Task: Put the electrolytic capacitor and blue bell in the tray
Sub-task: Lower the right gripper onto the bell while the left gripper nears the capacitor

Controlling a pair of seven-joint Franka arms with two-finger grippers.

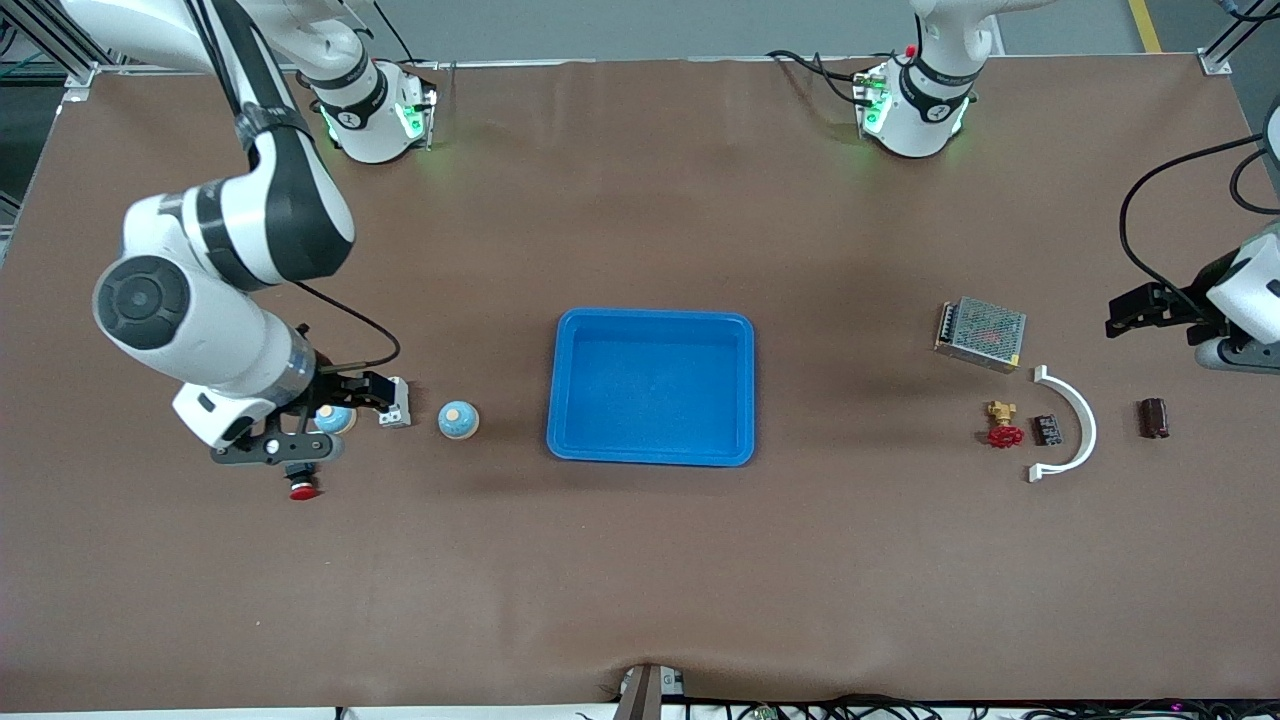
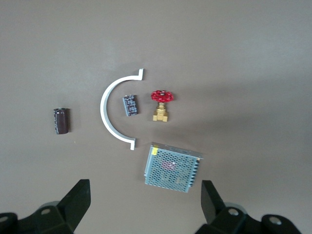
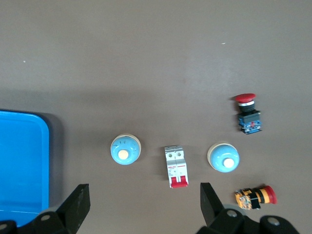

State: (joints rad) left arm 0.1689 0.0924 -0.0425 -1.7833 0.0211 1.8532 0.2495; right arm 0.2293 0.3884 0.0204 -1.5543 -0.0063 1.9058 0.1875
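The blue tray lies mid-table with nothing in it. A blue bell with a pale knob stands beside it toward the right arm's end. A second blue bell sits past a white circuit breaker, partly hidden under my right gripper, which hovers open and holds nothing. The electrolytic capacitor, a dark brown cylinder, lies on its side at the left arm's end. My left gripper hangs open and empty over the table by the metal box.
A white-and-red circuit breaker and two red push buttons lie by the bells. Near the capacitor are a white curved bracket, a small black part, a red-handled brass valve and a perforated metal box.
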